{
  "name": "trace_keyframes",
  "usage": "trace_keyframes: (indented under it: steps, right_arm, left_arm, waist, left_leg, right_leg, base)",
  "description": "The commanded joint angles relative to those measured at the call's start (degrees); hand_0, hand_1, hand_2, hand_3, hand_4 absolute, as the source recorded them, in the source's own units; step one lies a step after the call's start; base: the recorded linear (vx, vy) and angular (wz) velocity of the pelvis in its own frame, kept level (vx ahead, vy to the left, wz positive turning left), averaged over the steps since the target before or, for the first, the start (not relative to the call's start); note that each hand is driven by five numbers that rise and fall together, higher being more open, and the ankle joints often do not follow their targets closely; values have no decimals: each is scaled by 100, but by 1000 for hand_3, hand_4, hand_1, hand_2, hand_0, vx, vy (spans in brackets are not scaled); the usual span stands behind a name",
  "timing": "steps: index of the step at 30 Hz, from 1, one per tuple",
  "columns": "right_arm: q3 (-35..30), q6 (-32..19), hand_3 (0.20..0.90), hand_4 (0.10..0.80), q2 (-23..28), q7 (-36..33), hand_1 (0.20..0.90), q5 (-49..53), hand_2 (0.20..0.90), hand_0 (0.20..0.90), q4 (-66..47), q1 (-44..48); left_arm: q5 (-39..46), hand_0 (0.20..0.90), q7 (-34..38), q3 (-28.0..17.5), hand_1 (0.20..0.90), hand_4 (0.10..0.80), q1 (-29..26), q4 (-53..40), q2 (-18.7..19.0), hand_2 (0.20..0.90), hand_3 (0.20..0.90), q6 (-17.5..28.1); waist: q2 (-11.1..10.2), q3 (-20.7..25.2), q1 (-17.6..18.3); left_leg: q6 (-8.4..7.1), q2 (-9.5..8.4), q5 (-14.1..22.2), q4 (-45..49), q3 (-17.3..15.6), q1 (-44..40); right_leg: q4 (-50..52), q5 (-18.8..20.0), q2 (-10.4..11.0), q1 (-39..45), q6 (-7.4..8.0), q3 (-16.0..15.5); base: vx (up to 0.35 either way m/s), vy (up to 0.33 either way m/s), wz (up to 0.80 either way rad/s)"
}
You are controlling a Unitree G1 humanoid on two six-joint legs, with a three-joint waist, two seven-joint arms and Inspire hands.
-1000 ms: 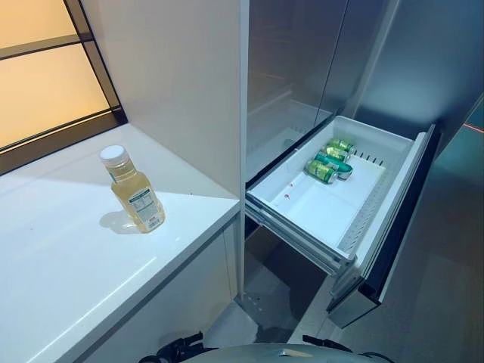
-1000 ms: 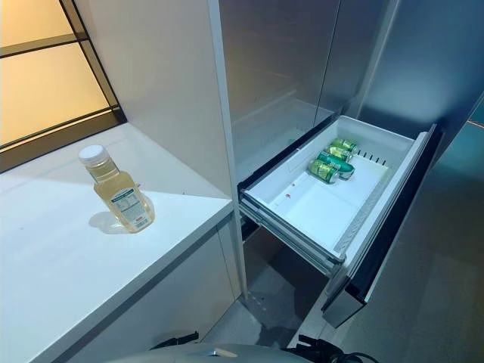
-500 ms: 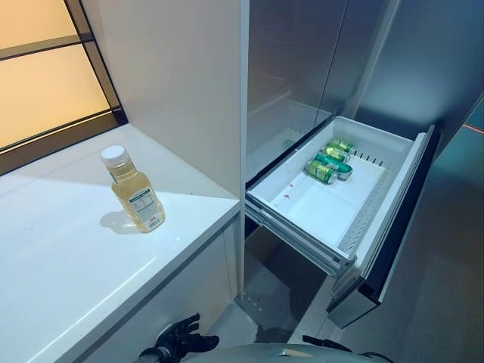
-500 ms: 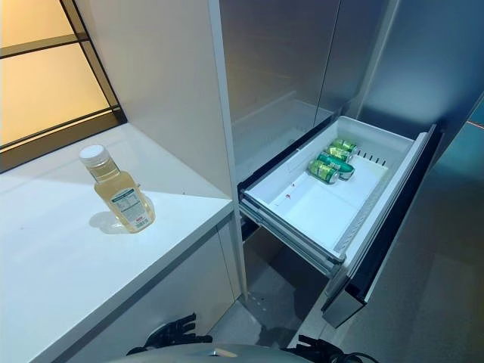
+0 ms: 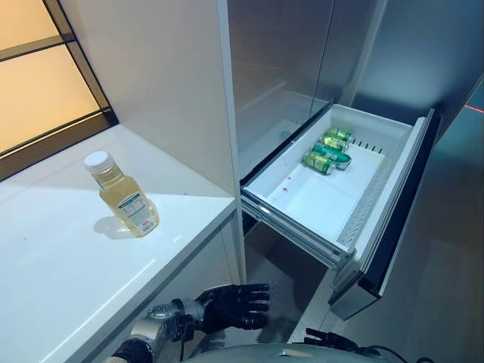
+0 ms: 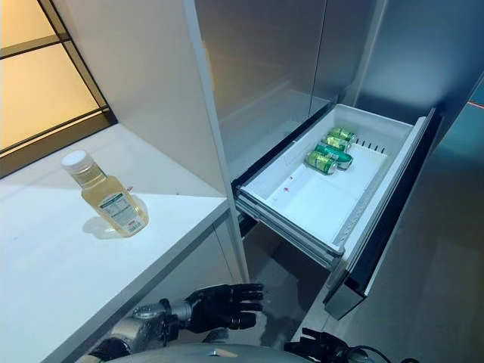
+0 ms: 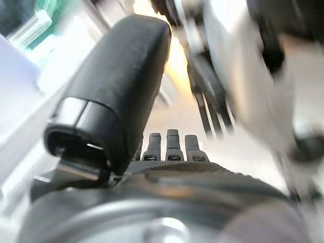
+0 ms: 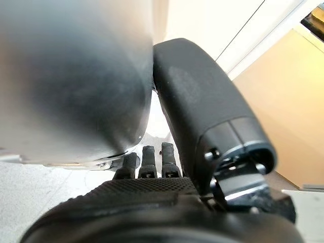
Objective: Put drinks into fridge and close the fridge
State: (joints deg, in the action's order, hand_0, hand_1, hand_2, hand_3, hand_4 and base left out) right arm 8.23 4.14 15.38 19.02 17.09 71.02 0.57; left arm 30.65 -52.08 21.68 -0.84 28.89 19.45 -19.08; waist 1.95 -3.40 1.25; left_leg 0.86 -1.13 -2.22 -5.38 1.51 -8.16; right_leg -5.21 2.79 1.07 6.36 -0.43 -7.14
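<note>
A plastic bottle point(image 5: 125, 198) of pale yellow drink with a white cap stands upright on the white counter point(image 5: 60, 280). To its right the fridge drawer point(image 5: 299, 225) is pulled out, with four green cans point(image 5: 326, 151) lying at its far end. My left hand point(image 5: 229, 305) is open, fingers spread, low in front of the counter and below the bottle; its wrist view shows the thumb point(image 7: 116, 86) and straight fingers point(image 7: 172, 147). My right hand point(image 6: 319, 346) shows only at the lower edge, under the drawer; its wrist view shows straight fingers point(image 8: 147, 159), holding nothing.
A white side panel point(image 5: 166, 76) rises between the counter and the fridge. The fridge's steel upper doors point(image 5: 302, 53) are closed. The drawer's dark front point(image 5: 393, 227) juts out to the right. An amber window point(image 5: 38, 76) lies behind the counter.
The camera has shifted, moving the scene leftward. My left hand has risen into view from below the counter's edge, fingers spread. Bottle, cans and drawer stay put.
</note>
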Motion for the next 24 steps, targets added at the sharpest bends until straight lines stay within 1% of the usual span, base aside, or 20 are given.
trace_keyframes:
  steps: [1,2,3,4,5,6,8,9,10,12,13,14,15,16,17,19,20,23,24]
  right_arm:
    - [42,-113,900,800,-4,162,900,-77,900,900,154,229]
    - [37,-129,900,800,-11,165,900,-73,900,900,161,215]
    - [25,-175,900,800,-29,165,900,-56,900,900,190,186]
    - [24,-201,900,800,-44,164,900,-43,900,900,207,166]
    - [29,-219,900,800,-60,162,900,-33,900,900,222,151]
    - [67,-231,900,800,-93,139,900,0,900,900,244,147]
    - [135,-239,900,800,-150,85,900,44,900,900,269,142]
    - [195,-250,900,800,-182,57,900,73,900,900,290,138]
    - [247,-243,900,800,-209,31,900,92,900,900,296,138]
    - [371,-229,900,800,-286,-41,900,141,900,900,309,139]
    - [413,-230,900,800,-314,-69,900,149,900,900,311,134]
    - [463,-237,900,800,-349,-96,900,146,900,900,314,119]
    - [520,-252,900,800,-379,-122,900,137,900,900,314,104]
    - [544,-259,900,800,-390,-128,900,135,900,900,315,99]
    - [582,-261,900,800,-408,-139,900,131,900,900,310,98]
    - [639,-306,900,800,-442,-164,900,112,900,900,294,59]
    - [648,-314,900,800,-449,-167,900,98,900,900,286,50]
    - [699,-422,900,800,-436,-154,900,45,900,900,290,-29]
    - [704,-433,900,800,-434,-156,900,43,900,900,293,-32]
  left_arm:
    - [1876,900,-813,-529,900,800,-651,-1545,-233,900,900,-1091]
    - [2175,900,-917,-561,900,800,-651,-1724,-235,900,900,-1142]
    - [2846,900,-830,-660,900,800,-658,-2343,-339,900,900,-1394]
    - [3240,900,-744,-688,900,800,-654,-2672,-429,900,900,-1469]
    - [3528,900,-819,-697,900,800,-648,-2856,-487,900,900,-1381]
    - [4100,900,-689,-704,900,800,-693,-3282,-566,900,900,-1271]
    - [4720,900,-664,-695,900,800,-800,-3732,-656,900,900,-989]
    - [5126,900,-626,-665,900,800,-881,-4012,-700,900,900,-764]
    - [5387,900,-608,-651,900,800,-957,-4213,-711,900,900,-598]
    - [5894,900,-466,-638,900,800,-1133,-4638,-735,900,900,-109]
    - [6040,900,-463,-630,900,800,-1198,-4796,-729,900,900,49]
    - [6110,900,-371,-621,900,800,-1278,-4990,-704,900,900,328]
    - [5980,900,-316,-609,900,800,-1354,-5168,-685,900,900,722]
    - [5885,900,-294,-603,900,800,-1386,-5248,-682,900,900,870]
    - [5632,900,-151,-574,900,800,-1451,-5446,-619,900,900,1257]
    - [5060,900,278,-728,900,800,-1597,-5697,-419,900,900,1942]
    - [4866,900,336,-761,900,800,-1623,-5728,-377,900,900,2102]
    - [3958,900,1102,-1256,900,800,-1714,-5778,73,900,900,3151]
    - [3840,900,1210,-1280,900,800,-1715,-5777,100,900,900,3273]
  waist:
    - [-74,37,-132]
    - [-79,39,-143]
    - [-91,46,-174]
    - [-101,52,-190]
    - [-108,60,-202]
    - [-125,60,-218]
    - [-147,60,-236]
    - [-161,58,-245]
    - [-172,62,-249]
    - [-198,74,-267]
    - [-205,77,-273]
    - [-212,79,-281]
    - [-218,79,-289]
    - [-222,78,-295]
    - [-222,82,-306]
    - [-218,90,-354]
    - [-218,93,-365]
    - [-208,127,-494]
    - [-209,127,-498]
  left_leg:
    - [50,-59,324,38,-467,-6]
    - [50,-59,327,38,-459,-5]
    - [50,-58,349,38,-434,-6]
    - [50,-57,363,38,-417,-12]
    - [50,-55,373,38,-404,-16]
    - [45,-49,383,38,-388,-27]
    - [43,-47,396,38,-354,-42]
    - [40,-45,400,38,-330,-47]
    - [36,-42,401,38,-314,-50]
    - [26,-40,404,38,-274,-55]
    - [22,-40,403,38,-261,-55]
    - [17,-41,402,38,-241,-55]
    - [13,-40,398,38,-220,-52]
    - [11,-38,399,38,-213,-51]
    - [-1,-34,384,38,-194,-42]
    - [-19,-28,365,38,-131,-16]
    - [-23,-29,360,38,-117,-8]
    - [-77,-17,306,38,24,47]
    - [-81,-17,301,38,39,50]
  right_leg:
    - [102,-7,86,28,337,188]
    - [99,-7,88,31,335,187]
    - [85,-8,90,46,325,188]
    - [76,-12,92,63,317,187]
    - [71,-17,93,74,310,188]
    - [68,-17,90,92,295,193]
    - [63,-23,87,116,277,195]
    - [65,-28,87,125,266,185]
    - [63,-32,85,133,260,180]
    - [55,-43,94,157,256,141]
    - [53,-49,98,166,256,118]
    - [53,-60,102,177,254,91]
    - [52,-71,105,188,250,61]
    - [48,-77,107,195,249,44]
    - [53,-84,111,197,250,3]
    - [48,-115,113,213,247,-79]
    - [45,-121,113,217,248,-95]
    - [52,-196,95,238,220,-226]
    - [53,-203,94,242,218,-238]
  base:
    - [-7,-18,3]
    - [-5,-27,4]
    - [0,-32,5]
    - [5,-36,4]
    - [14,-40,5]
    - [19,-43,8]
    - [18,-46,14]
    - [11,-46,15]
    - [11,-50,11]
    - [12,-46,6]
    - [8,-45,6]
    - [3,-44,7]
    - [1,-40,7]
    - [-4,-38,14]
    - [-6,-36,16]
    - [-9,-37,13]
    - [-12,-34,9]
    - [-13,-34,20]
    - [-11,-37,30]
